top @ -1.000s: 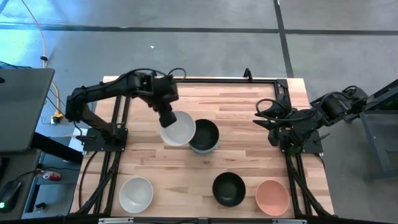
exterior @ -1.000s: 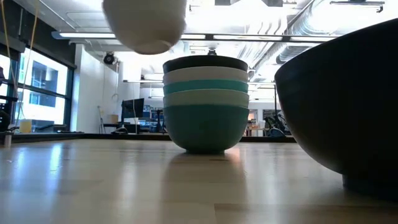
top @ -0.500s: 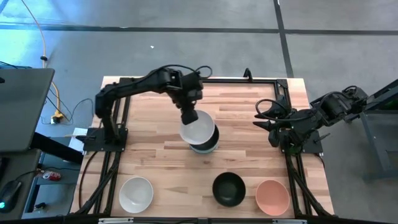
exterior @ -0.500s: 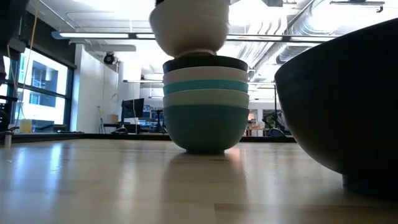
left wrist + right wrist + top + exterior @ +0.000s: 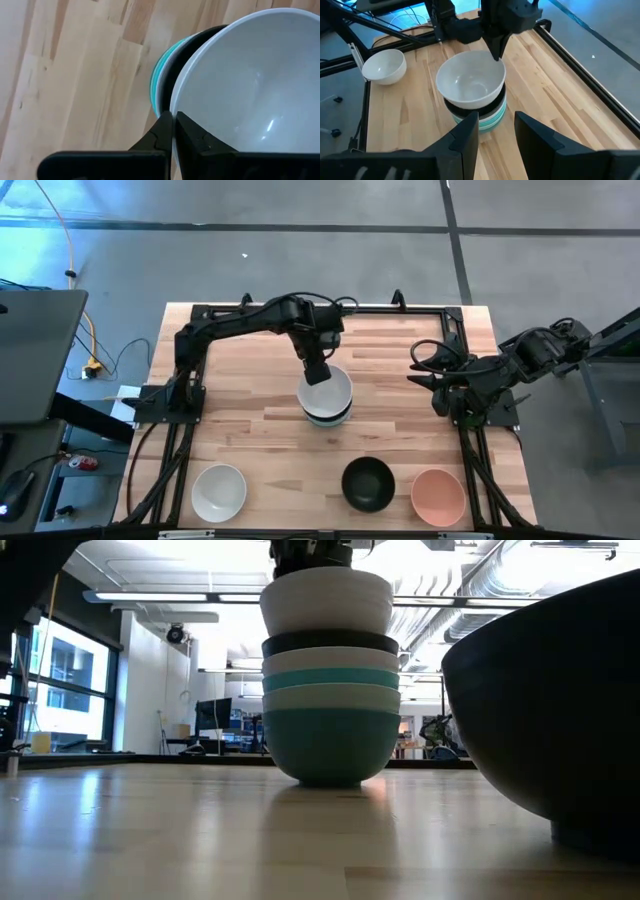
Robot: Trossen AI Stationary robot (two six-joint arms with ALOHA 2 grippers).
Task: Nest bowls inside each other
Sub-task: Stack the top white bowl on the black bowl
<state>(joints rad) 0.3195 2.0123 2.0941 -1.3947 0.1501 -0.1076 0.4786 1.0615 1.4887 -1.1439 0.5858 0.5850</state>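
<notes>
Having moved above the stack of nested smooth bowls [image 5: 326,412], my left gripper [image 5: 320,373], closed on the round white smooth bowl's [image 5: 325,391] rim, can lower it next.

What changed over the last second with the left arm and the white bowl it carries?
The left gripper, still shut on the white bowl, carried it rightward from beside the stack to directly over it and lowered it toward the top. The right gripper, open at the table's right edge, and the three loose bowls stayed put.
</notes>
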